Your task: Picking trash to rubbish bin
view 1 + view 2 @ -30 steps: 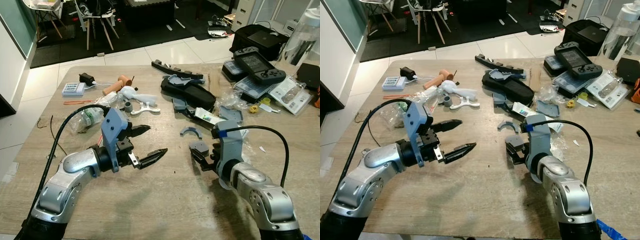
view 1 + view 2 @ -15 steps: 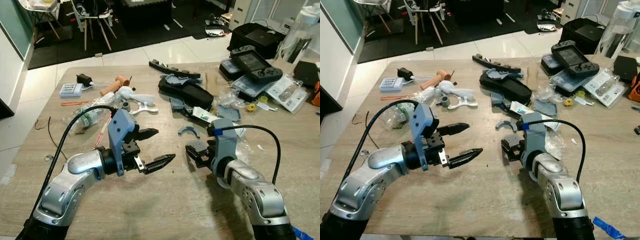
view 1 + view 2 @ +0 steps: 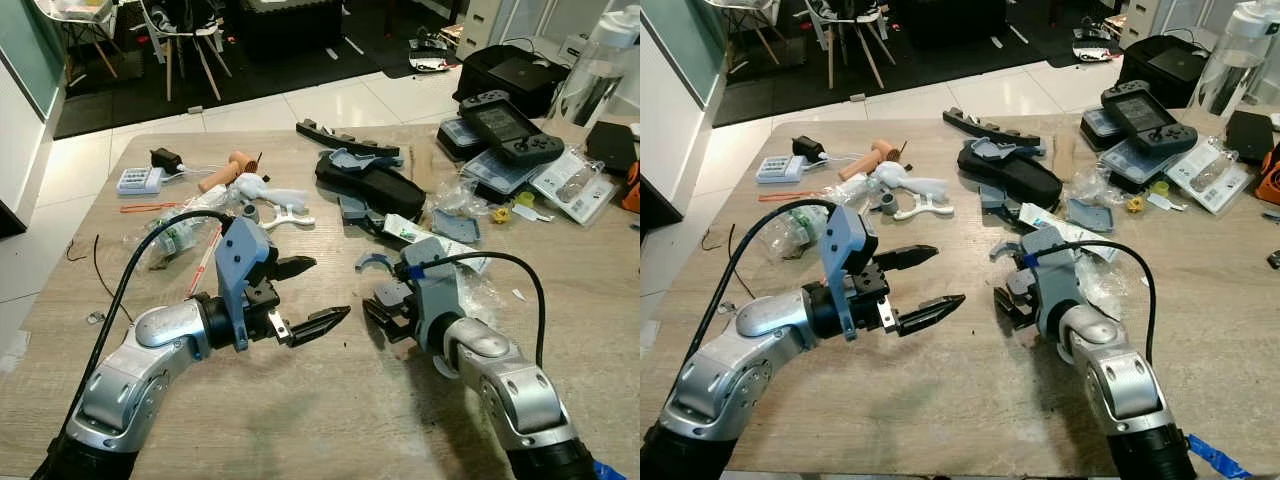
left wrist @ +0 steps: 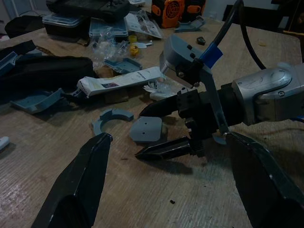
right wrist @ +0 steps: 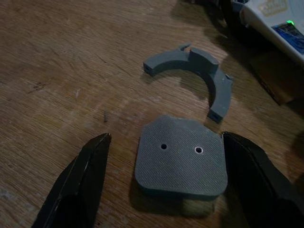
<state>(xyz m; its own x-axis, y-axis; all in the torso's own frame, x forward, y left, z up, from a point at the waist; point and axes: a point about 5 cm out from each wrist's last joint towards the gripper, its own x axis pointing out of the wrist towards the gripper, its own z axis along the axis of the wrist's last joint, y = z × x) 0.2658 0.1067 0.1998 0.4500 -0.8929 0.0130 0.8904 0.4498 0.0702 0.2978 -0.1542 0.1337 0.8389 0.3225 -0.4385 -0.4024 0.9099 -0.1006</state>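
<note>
Wood-grain surface [image 3: 330,420] lies bare nearest the robot, and just beyond that bare stretch the right tool [image 5: 164,183] hangs low with its two black fingers spread wide, one on each side of the flat grey square plastic plate with two small holes [image 5: 180,161]. One finger already touches the plate's edge. To take it well, I judge the tool should drop until the fingertips meet the wood, then close on the plate's two straight edges; it is thin, so a high grip would likely slip off. Just past the plate sits a grey curved plastic bracket [image 5: 194,71], near enough to be nudged, so the approach should be straight down. To the left, the left tool [image 3: 300,297] hovers above the wood, fingers wide and holding nothing. Farther back, a white printed tube [image 3: 415,232] and a black zipped pouch [image 3: 375,187] lie among the clutter.
</note>
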